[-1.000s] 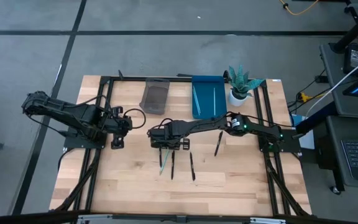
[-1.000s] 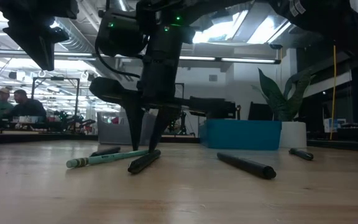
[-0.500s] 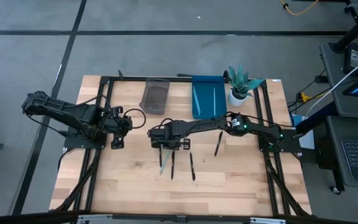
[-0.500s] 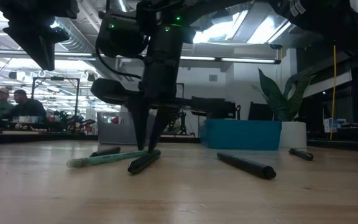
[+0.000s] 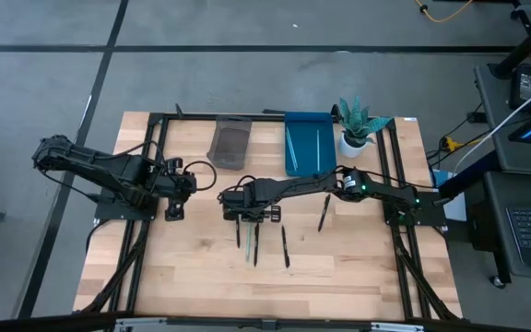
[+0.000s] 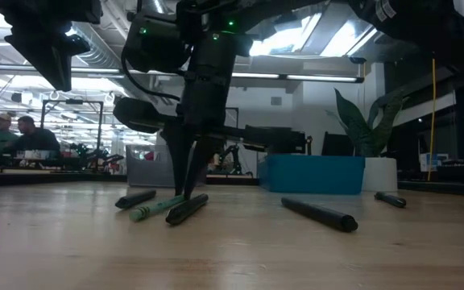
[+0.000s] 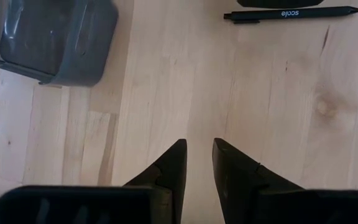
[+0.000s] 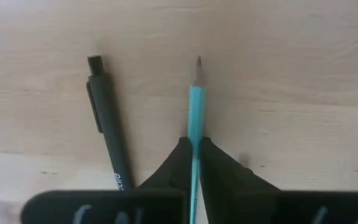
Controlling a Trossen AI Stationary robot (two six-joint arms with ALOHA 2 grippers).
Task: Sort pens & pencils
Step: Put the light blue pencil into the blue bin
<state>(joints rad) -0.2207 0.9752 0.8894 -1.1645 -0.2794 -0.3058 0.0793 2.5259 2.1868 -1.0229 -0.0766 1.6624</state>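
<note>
Since the right gripper [image 5: 239, 221] sits down on the table [image 5: 358, 267] at centre, with its fingers pinched onto the teal pencil [image 8: 196, 118], the pencil's lie is what matters next. In the right wrist view the shaft runs straight out between the two finger tips, its sharpened point ahead of them, so the long axis lines up with the gripper's reach and the fingers cross it in the front half. From above, the pencil [image 5: 239, 232] runs near-to-far, just left of a black pen [image 5: 255, 243] that lies almost parallel beside it, apart from the fingers. Another black pen [image 5: 284, 246] sits right of that, and a fourth [image 5: 323, 213] lies further right. The low view shows the teal pencil [image 6: 158, 208] flat on the wood, not lifted. The blue tray [image 5: 308, 143], already holding teal pencils, lies far and right of the grip; the grey tray [image 5: 230, 144] lies far, nearly straight ahead. Judgement: blue tray is the pencil's target, right arm is the nearer one. Left gripper [image 7: 197, 158] hovers over bare wood at the left side, fingers slightly apart, holding nothing, grey tray [image 7: 51, 37] ahead of it.
</note>
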